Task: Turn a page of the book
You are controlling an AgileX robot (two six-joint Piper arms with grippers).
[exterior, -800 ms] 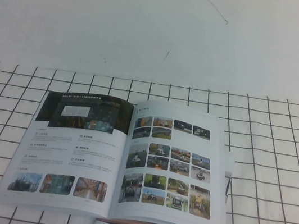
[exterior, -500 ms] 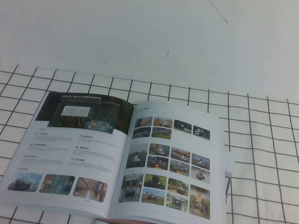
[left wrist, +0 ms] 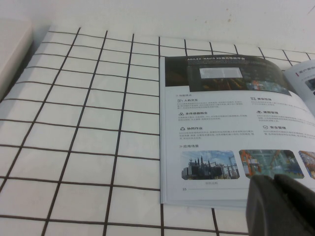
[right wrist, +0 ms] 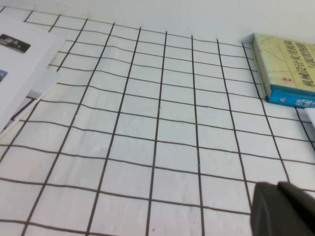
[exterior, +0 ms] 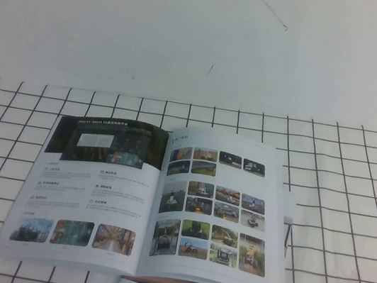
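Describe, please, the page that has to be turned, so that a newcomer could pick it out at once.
On the white cloth with the black grid lies the open book. The page is its sheet on the robot's right, filled with rows of small colour photos. The facing sheet instead has a dark banner, text and a single row of pictures.

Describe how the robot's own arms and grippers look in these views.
Very little shows. No arm appears in the high view. The left gripper shows in its wrist view only as a matt black, blocky, angular part at the frame's corner, over the book's near edge. The right gripper looks alike: matt black, hard-edged, above the checked cloth. No cables or markings visible.
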